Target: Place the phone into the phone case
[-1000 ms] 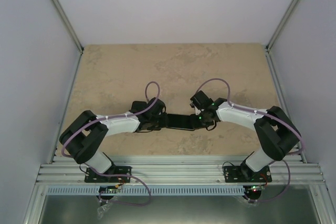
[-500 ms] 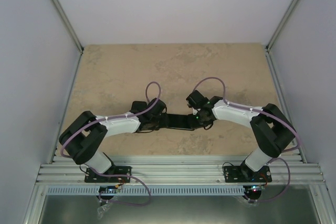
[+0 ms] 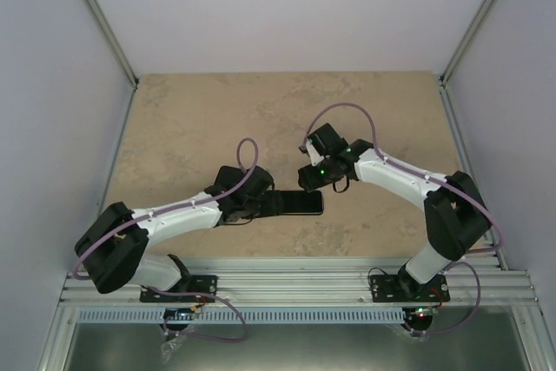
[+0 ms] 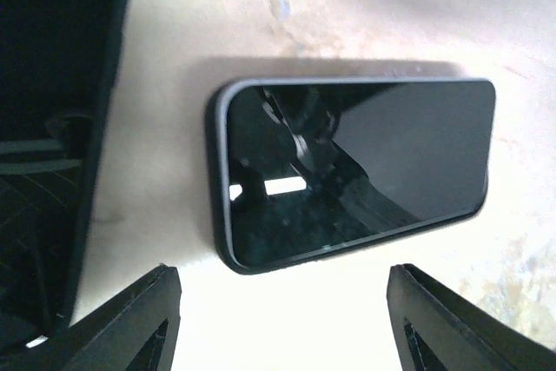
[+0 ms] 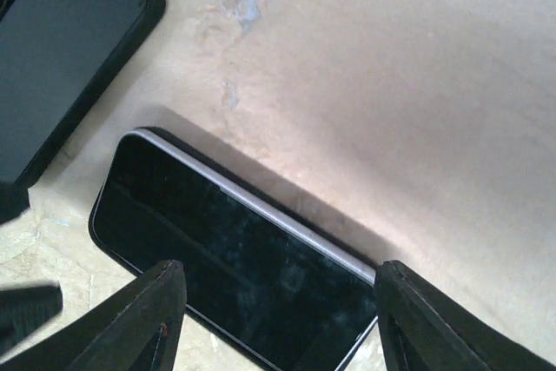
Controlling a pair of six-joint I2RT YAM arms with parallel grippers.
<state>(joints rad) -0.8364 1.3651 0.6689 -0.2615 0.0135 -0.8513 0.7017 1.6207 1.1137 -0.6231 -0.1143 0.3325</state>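
A dark phone (image 3: 298, 203) with a silver edge lies flat, screen up, near the table's front middle. It shows just beyond my left gripper's fingers in the left wrist view (image 4: 356, 162), and under my right gripper in the right wrist view (image 5: 234, 275). A black thick-rimmed case (image 5: 65, 49) lies beside it at the top left of the right wrist view; I cannot make it out from above. My left gripper (image 3: 261, 203) (image 4: 282, 271) is open and empty at the phone's left end. My right gripper (image 3: 310, 178) (image 5: 278, 265) is open and empty just behind the phone.
The beige stone-patterned table (image 3: 200, 119) is boxed in by white walls at the back and sides. A metal rail (image 3: 295, 284) runs along the near edge by the arm bases. A large dark shape (image 4: 52, 84) fills the left side of the left wrist view.
Both grippers were at the ends of the dark slab. The right gripper has now pulled away towards the back and the slab sits slightly further left. The left arm has swung outward.
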